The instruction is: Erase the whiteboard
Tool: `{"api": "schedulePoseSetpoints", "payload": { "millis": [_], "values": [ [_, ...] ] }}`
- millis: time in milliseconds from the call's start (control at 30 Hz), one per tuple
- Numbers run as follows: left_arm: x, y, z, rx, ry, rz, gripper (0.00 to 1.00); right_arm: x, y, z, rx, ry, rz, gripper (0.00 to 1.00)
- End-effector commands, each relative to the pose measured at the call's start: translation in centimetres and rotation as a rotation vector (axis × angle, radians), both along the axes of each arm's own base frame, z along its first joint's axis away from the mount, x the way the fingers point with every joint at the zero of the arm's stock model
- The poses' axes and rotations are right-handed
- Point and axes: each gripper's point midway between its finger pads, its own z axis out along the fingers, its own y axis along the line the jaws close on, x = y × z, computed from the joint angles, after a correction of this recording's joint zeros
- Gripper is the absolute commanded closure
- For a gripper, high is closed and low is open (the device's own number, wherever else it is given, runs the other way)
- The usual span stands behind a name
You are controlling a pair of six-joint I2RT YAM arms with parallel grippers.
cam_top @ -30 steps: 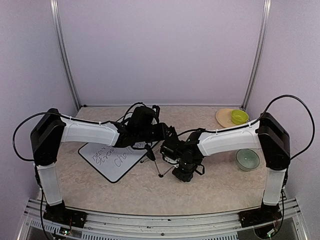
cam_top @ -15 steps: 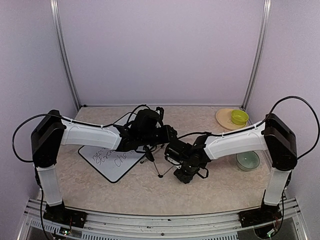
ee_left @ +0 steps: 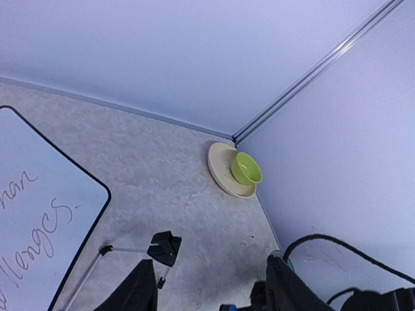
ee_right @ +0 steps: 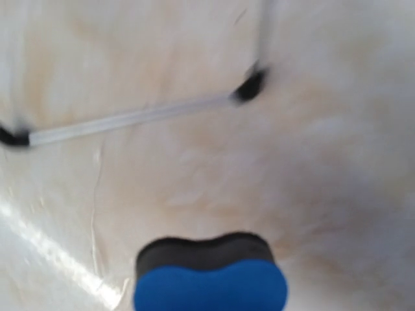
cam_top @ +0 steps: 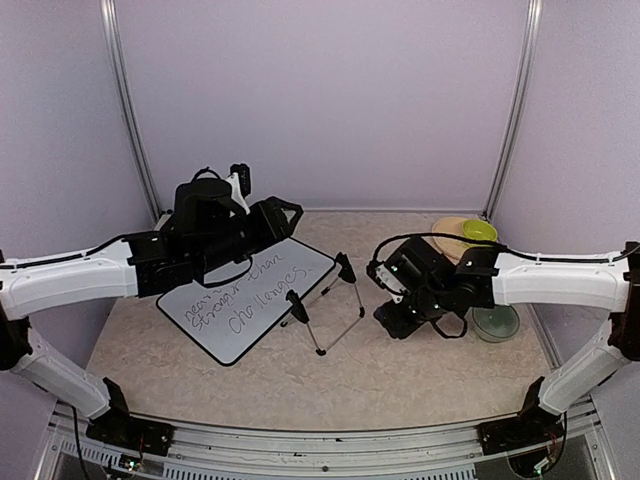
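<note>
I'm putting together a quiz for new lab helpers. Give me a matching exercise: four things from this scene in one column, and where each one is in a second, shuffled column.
Things:
1. whiteboard
2. lime bowl
3. blue eraser
4. wire stand

Places:
A. on the tan plate, far right corner
B. close below the right wrist camera
C. lying flat on the left, handwriting on it
D. just right of the whiteboard

Pairs: 1-C, 2-A, 3-B, 4-D

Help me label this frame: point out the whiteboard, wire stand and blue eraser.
whiteboard (cam_top: 248, 300), top view, middle of writing surface.
wire stand (cam_top: 344, 267), top view, black rear foot.
blue eraser (ee_right: 211, 286), right wrist view, blue face.
</note>
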Motion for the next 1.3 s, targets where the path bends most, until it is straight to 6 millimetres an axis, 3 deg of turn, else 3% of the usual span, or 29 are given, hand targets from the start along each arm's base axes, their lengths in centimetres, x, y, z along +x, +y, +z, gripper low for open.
{"api": "schedulePoseSetpoints", "payload": {
  "millis": [0, 100, 167, 267, 433, 733, 967, 1267],
  "values": [
    [-4.1, 2.9, -5.8, -0.020, 0.193, 0.024, 0.31, 0.9, -1.8, 2.2, 0.041, -0.061, -0.054, 0.66],
    [-6.7, 4.6, -7.3, -0.011, 0.166, 0.050, 0.10, 1.3, -2.6, 3.6, 0.066, -0.092, -0.069, 0.65],
    [-7.8, 5.6, -9.0, -0.003, 0.185, 0.084, 0.02, 1.4, -3.1, 4.2, 0.074, -0.102, -0.077, 0.65],
    [-9.6, 5.6, -12.1, -0.050, 0.275, 0.068, 0.02, 1.6, -3.7, 5.0, 0.081, -0.120, -0.083, 0.65],
    [-12.0, 3.0, -13.7, -0.177, 0.308, 0.039, 0.12, 1.6, -4.3, 5.3, 0.094, -0.130, -0.093, 0.65],
    [-9.4, -0.4, -16.8, 0.031, 0.214, 0.108, 0.31, 1.3, -4.1, 5.8, 0.124, -0.128, -0.083, 0.65],
    [-7.3, -2.3, -19.1, 0.175, 0.167, 0.140, 0.37, 1.0, -4.7, 6.8, 0.132, -0.149, -0.084, 0.64],
    [-6.5, -3.1, -22.0, 0.263, 0.178, 0.161, 0.52, 0.5, -4.3, 6.0, 0.127, -0.125, -0.039, 0.63]
  ]
}}
